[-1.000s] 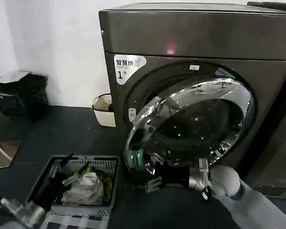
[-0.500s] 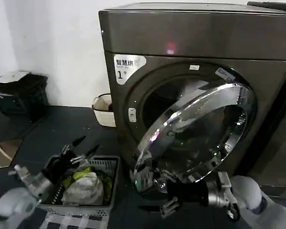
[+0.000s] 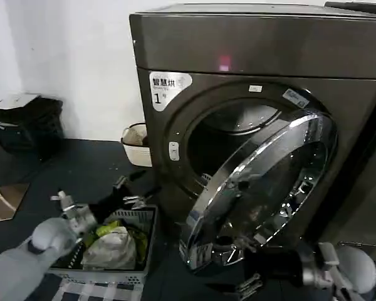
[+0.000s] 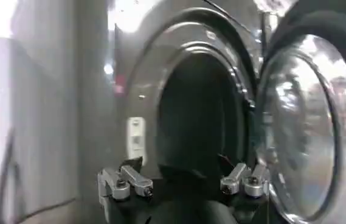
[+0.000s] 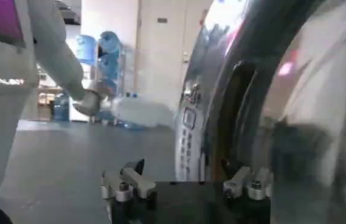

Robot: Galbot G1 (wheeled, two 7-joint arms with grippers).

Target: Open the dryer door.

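Dark floor, white wall behind, laundry basket with clothes low by the machine. Dryer fills the right side, and the dryer door hangs partly open, hinged on its right side, free edge swung out toward the robot so the dark drum opening shows. Right gripper sits low under the door's bottom rim, fingers spread, gripping nothing as far as I can see; contact with the rim is unclear. Left gripper hovers near the door frame above the basket, fingers also spread and empty. Risk: the door seems only part way, so if the right gripper loses the rim it could stall or swing back; the left arm is close enough to clip the swinging edge or the basket. Left wrist view looks straight into the drum with the door's glass beside it, which the head view gives only at an angle; right wrist view shows a room behind with blue water bottles.
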